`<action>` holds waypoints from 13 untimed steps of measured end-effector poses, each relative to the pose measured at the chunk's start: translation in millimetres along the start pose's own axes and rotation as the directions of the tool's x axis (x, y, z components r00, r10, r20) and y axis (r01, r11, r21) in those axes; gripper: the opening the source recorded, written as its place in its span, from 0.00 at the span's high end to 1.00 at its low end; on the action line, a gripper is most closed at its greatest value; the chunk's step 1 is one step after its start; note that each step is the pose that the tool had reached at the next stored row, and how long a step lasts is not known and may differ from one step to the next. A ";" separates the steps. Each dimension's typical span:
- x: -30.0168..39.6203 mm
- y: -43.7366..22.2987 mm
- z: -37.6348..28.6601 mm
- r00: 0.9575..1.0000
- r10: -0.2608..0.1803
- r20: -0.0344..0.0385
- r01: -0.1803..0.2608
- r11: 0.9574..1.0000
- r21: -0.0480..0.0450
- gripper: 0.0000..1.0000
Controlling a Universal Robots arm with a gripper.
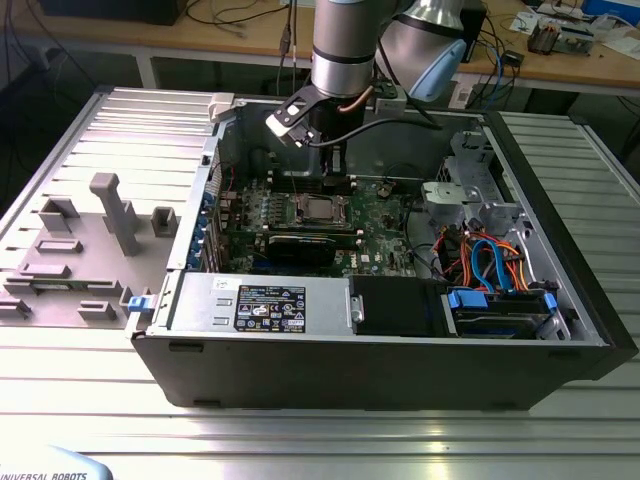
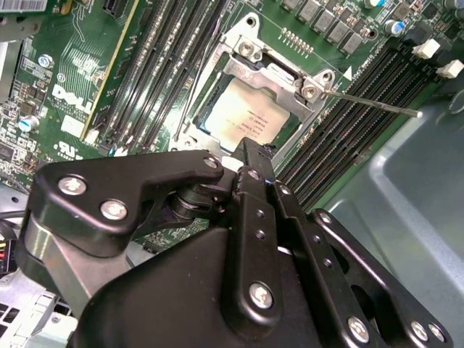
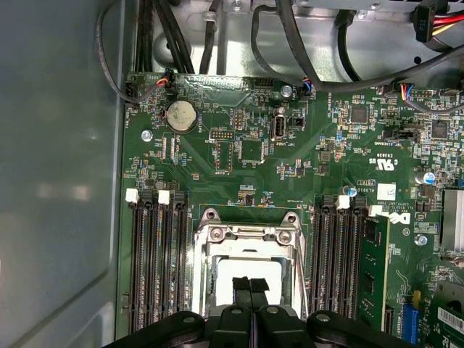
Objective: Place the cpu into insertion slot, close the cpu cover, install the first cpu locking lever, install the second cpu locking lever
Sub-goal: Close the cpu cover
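The cpu (image 2: 243,114) lies flat in the insertion slot (image 3: 208,255), its dull silver top showing through the window of the cpu cover (image 2: 290,90), which lies down over it. In the exterior view the cpu (image 1: 319,208) sits mid-board inside the open case. My gripper (image 3: 250,284) hangs just above the cpu's near edge, its two black fingers pressed together with nothing between them; it also shows in the second wrist view (image 2: 250,154) and in the exterior view (image 1: 338,172). A thin metal locking lever (image 2: 373,104) sticks out sideways from the socket corner over the memory slots.
Long black memory slots (image 3: 156,261) flank the socket on both sides. A memory module stands in front of the socket, and a power supply (image 1: 262,302) sits at the front. Cables (image 1: 480,262) crowd the exterior view's right. The case wall (image 3: 58,181) is close by.
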State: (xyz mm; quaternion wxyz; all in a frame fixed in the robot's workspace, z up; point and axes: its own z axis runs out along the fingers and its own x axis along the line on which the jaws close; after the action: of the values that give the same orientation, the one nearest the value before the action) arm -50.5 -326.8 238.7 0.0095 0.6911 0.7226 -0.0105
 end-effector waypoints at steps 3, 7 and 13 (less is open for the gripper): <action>0.1 -1.6 0.9 1.000 0.000 0.000 0.000 1.000 0.000 0.89; 0.2 -4.6 3.0 1.000 0.000 0.000 0.000 1.000 0.000 0.89; 0.4 -5.9 4.2 1.000 0.000 0.000 0.000 1.000 0.001 0.89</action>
State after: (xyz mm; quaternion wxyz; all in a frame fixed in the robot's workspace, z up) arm -56.4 -326.8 234.4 0.0091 0.6911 0.7226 -0.0110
